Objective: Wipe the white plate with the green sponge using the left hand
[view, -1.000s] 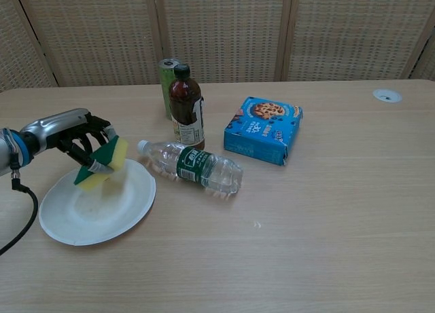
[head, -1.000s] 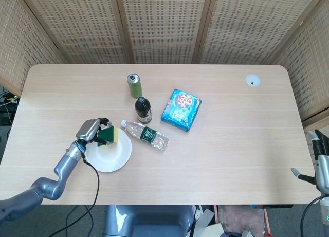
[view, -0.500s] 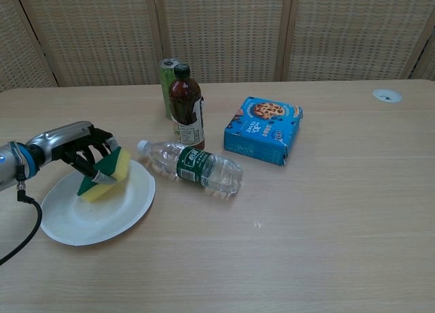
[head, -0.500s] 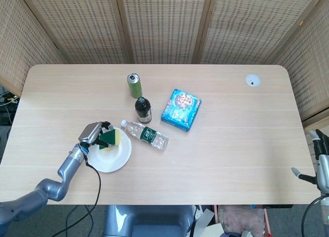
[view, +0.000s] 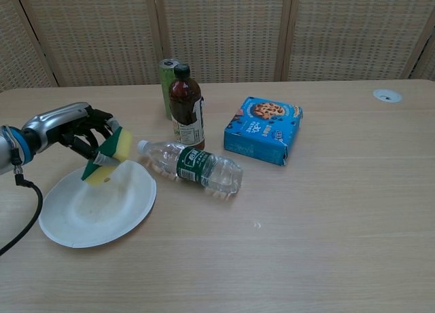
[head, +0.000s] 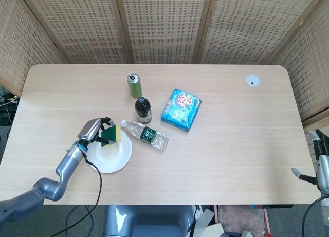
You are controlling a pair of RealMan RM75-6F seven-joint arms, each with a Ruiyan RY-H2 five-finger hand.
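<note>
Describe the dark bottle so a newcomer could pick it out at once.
Near the middle of the wooden table, left of the blue cookie box, stands a brown glass bottle with a black cap. Unlike the green can behind it and the clear water bottle lying in front, it is dark and upright.

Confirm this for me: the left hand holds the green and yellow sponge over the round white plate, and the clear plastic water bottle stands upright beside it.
One detail is wrong. The clear plastic water bottle lies on its side, as the chest view shows. The left hand does hold the green and yellow sponge over the round white plate.
</note>
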